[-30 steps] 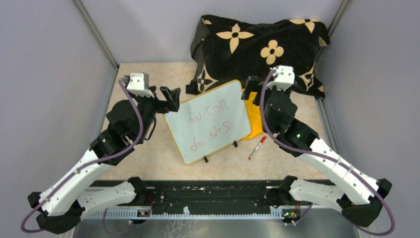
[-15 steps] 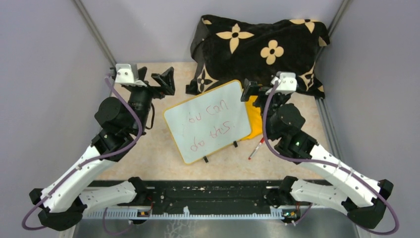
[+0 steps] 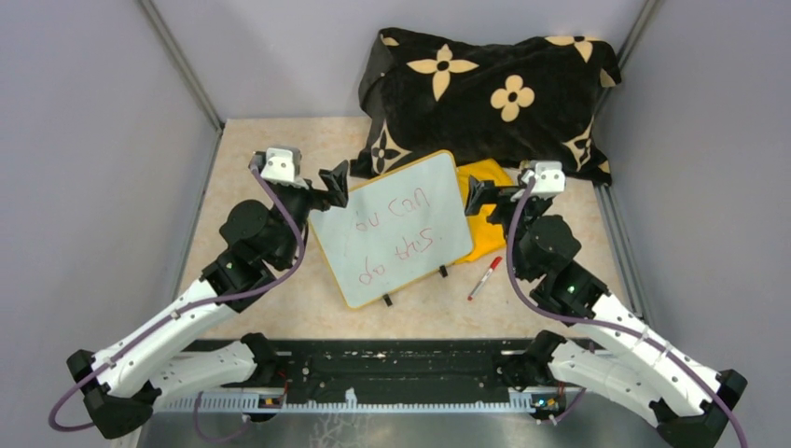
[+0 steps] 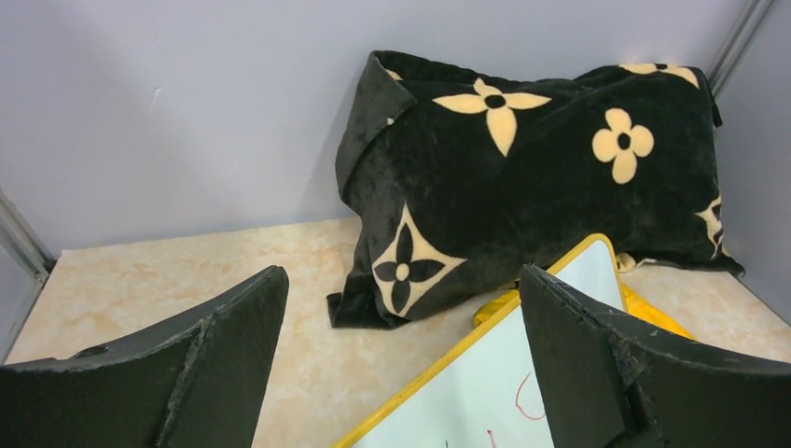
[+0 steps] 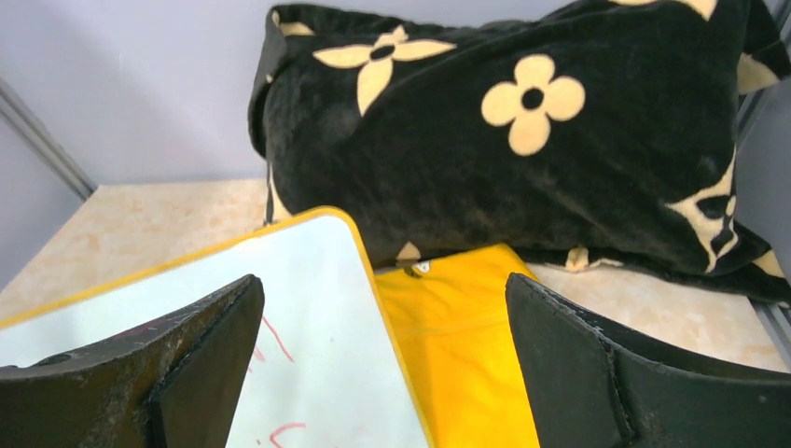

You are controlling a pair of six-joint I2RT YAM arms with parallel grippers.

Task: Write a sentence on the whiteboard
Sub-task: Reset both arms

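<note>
The whiteboard (image 3: 392, 229) lies tilted on the table, white with a yellow rim and two black clip feet at its near edge. The sentence (image 3: 399, 231), two short lines of red letters, is on it. My left gripper (image 3: 333, 185) is open and empty over the board's far left edge. In the left wrist view the board (image 4: 494, 383) lies under my left gripper (image 4: 401, 280), with a red stroke (image 4: 522, 401) showing. My right gripper (image 3: 480, 194) is open and empty at the board's right edge. In the right wrist view my right gripper (image 5: 382, 285) spans the board's rim (image 5: 308, 308).
A red marker (image 3: 484, 278) lies on the table right of the board. A folded yellow cloth (image 3: 485, 215) lies partly under the board's right side. A black pillow with cream flowers (image 3: 485, 89) fills the back. Grey walls close in both sides.
My left gripper moved a little but stayed near the board's left edge. My right gripper drew back a little toward me. Board and marker have not moved.
</note>
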